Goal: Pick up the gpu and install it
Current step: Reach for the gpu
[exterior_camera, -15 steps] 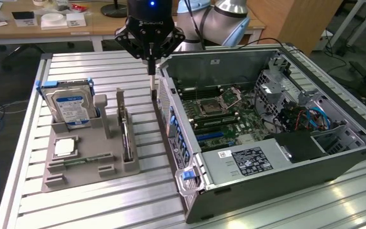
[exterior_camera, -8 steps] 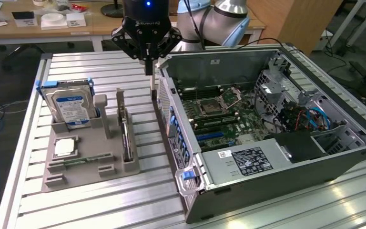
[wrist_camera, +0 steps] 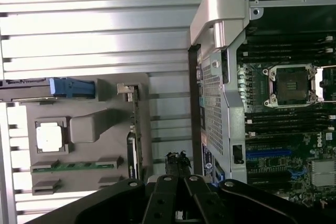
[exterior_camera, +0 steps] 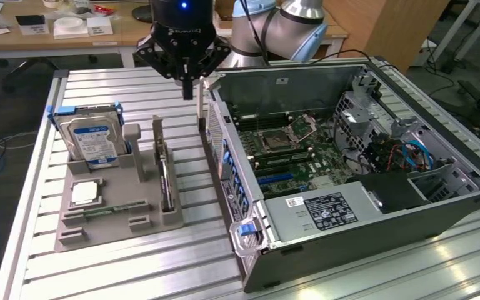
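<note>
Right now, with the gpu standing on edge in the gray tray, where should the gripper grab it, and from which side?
Probably take the gpu by its top edge, straight down from above, pinching its two flat faces. It stands upright in a slot of the gray tray, so its lower edge is boxed in. The gripper is shut.

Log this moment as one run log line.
gripper: fingers shut, empty | over gap between tray and case | gpu: on edge in tray, untouched

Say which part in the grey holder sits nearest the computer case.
The thin green gpu card standing on edge; blue-labelled hard drive, silver processor and memory stick sit farther.
</note>
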### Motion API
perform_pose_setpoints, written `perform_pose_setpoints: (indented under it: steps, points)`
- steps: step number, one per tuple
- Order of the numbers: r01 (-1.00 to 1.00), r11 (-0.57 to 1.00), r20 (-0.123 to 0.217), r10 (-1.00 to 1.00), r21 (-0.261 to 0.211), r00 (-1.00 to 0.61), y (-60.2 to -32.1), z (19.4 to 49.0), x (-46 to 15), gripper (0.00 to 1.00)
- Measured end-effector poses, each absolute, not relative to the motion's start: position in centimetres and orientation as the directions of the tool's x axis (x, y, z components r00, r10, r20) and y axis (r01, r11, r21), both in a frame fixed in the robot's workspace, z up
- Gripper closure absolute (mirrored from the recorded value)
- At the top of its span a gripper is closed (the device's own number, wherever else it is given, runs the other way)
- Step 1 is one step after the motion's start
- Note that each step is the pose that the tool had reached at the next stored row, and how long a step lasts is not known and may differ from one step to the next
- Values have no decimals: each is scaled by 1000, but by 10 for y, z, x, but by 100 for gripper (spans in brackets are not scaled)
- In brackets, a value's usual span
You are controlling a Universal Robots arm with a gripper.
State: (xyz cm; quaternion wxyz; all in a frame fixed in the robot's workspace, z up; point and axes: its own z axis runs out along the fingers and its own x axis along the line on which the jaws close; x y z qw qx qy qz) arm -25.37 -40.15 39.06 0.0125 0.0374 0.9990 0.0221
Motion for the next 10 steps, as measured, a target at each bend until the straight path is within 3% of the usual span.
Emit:
perform_pose_setpoints:
  steps: [10]
  points:
    - [74,996,-23,75,45,-997,-402,390,-262,89]
